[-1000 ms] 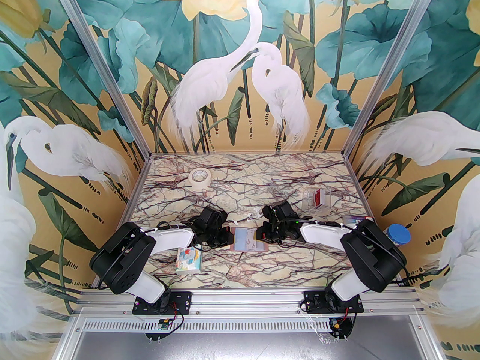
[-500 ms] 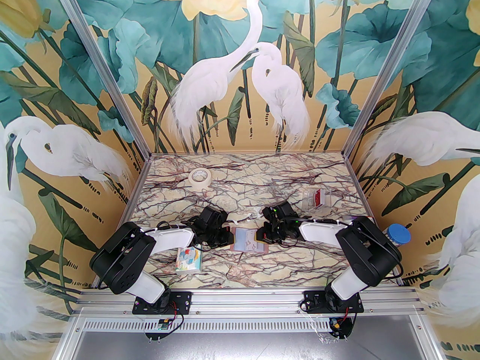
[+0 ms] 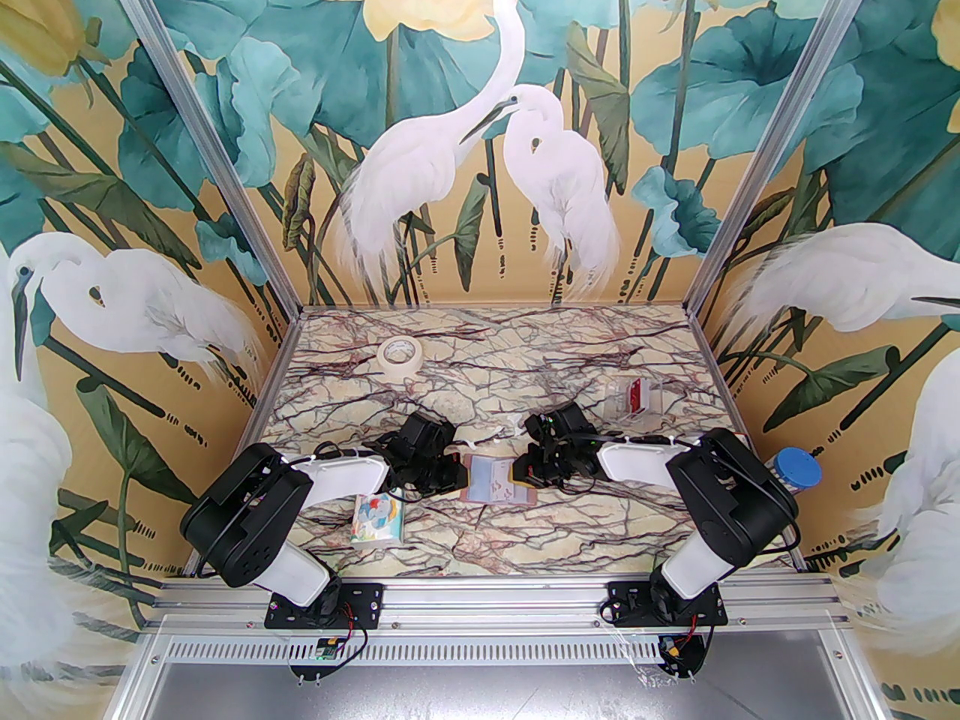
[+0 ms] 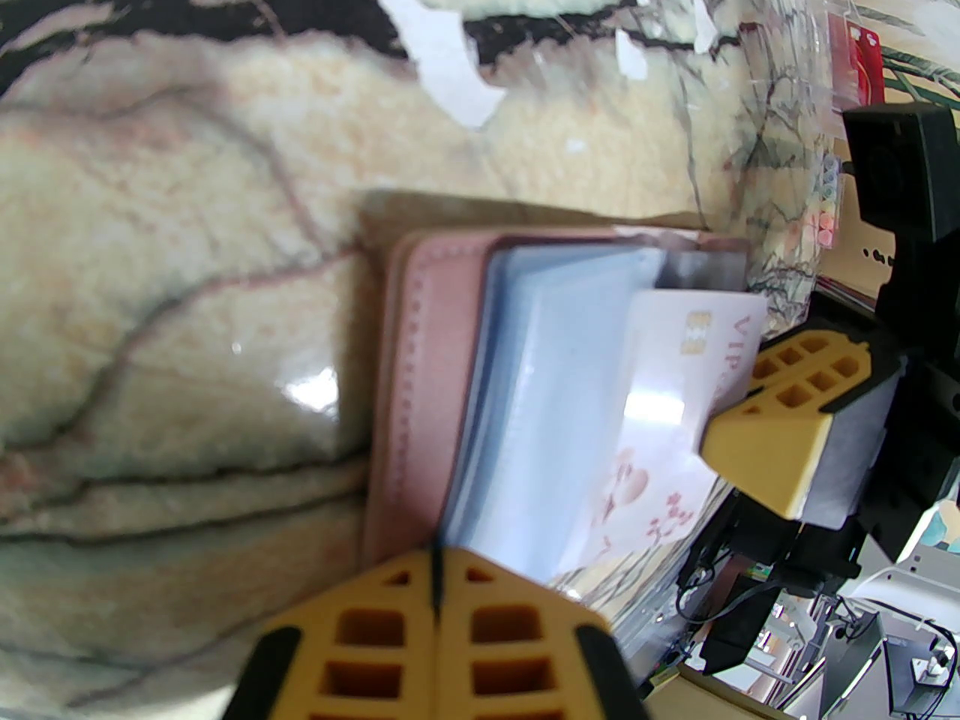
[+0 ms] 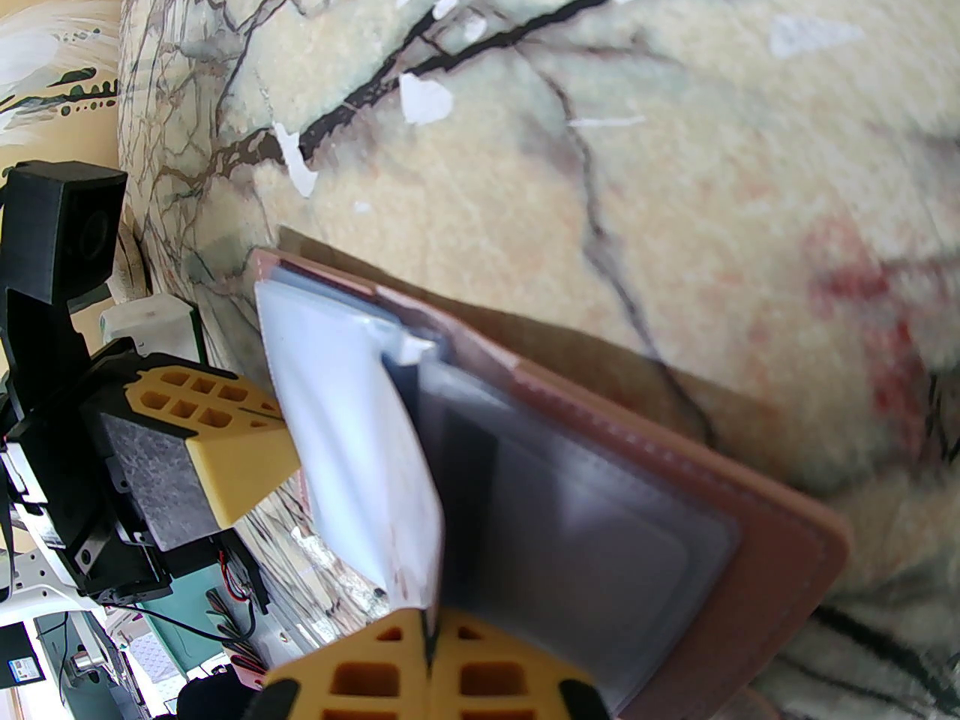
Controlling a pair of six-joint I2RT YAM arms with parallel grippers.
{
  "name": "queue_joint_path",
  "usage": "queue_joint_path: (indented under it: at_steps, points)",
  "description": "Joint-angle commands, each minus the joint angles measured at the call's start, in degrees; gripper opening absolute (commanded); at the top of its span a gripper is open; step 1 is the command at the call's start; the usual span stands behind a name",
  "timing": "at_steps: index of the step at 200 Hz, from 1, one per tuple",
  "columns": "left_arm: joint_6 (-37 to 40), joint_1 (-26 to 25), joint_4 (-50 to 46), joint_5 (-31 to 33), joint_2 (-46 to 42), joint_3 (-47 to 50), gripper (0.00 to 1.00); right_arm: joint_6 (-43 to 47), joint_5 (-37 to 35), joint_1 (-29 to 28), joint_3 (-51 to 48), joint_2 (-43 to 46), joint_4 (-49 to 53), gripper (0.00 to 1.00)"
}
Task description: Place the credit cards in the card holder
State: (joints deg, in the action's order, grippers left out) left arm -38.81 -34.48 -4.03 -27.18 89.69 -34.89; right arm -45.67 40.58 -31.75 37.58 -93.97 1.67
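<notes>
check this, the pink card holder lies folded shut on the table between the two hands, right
Not folded shut: the card holder lies open on the table between the left hand and the right hand. The left wrist view shows it.

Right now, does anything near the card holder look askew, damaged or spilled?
Two things. The pale credit card seems only partway into the blue sleeves of the card holder, tilted, its edge pinched by the right gripper. Beyond the holder, the table print is chipped, leaving white patches. Nothing spilled.
</notes>
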Motion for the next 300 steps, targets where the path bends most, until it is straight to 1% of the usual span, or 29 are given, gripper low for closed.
queue_joint_path:
  at_steps: [1, 12, 49, 71, 115, 148, 204, 232, 300]
  points:
    - [1.0, -0.5, -1.0, 1.1, 1.9, -0.5, 0.00, 0.4, -0.6, -0.2, -0.4, -1.5, 1.2, 0.04]
    - [1.1, -0.5, -1.2, 1.2, 2.0, -0.6, 0.00, 0.5, -0.6, -0.2, -0.3, -1.2, 1.4, 0.06]
    - [1.4, -0.5, -2.0, 1.3, 1.9, -1.2, 0.00, 0.8, -1.2, -0.2, 0.1, -0.3, 2.7, 0.22]
    - [1.5, -0.5, -2.2, 1.3, 1.9, -1.4, 0.00, 1.6, -2.3, -0.2, 0.7, 0.3, 4.7, 0.29]
    - [1.6, -0.5, -2.4, 1.2, 2.2, -1.7, 0.00, 2.3, -3.3, -0.2, 1.7, 1.1, 6.8, 0.38]
    - [1.7, -0.5, -2.6, 1.2, 2.2, -1.9, 0.00, 2.2, -4.1, -0.3, 2.3, 2.1, 8.5, 0.40]
    - [1.6, -0.6, -1.9, 1.2, 2.4, -1.6, 0.00, 1.1, -9.7, -2.4, 4.7, 4.2, 14.1, 0.41]
    - [1.6, -0.7, -1.8, 1.2, 2.3, -1.4, 0.00, 0.4, -11.4, -2.9, 5.7, 3.4, 15.5, 0.41]
    - [1.4, -0.7, -0.9, 0.9, 2.4, -0.6, 0.00, -0.5, -11.7, -4.6, 7.4, 1.2, 15.5, 0.40]
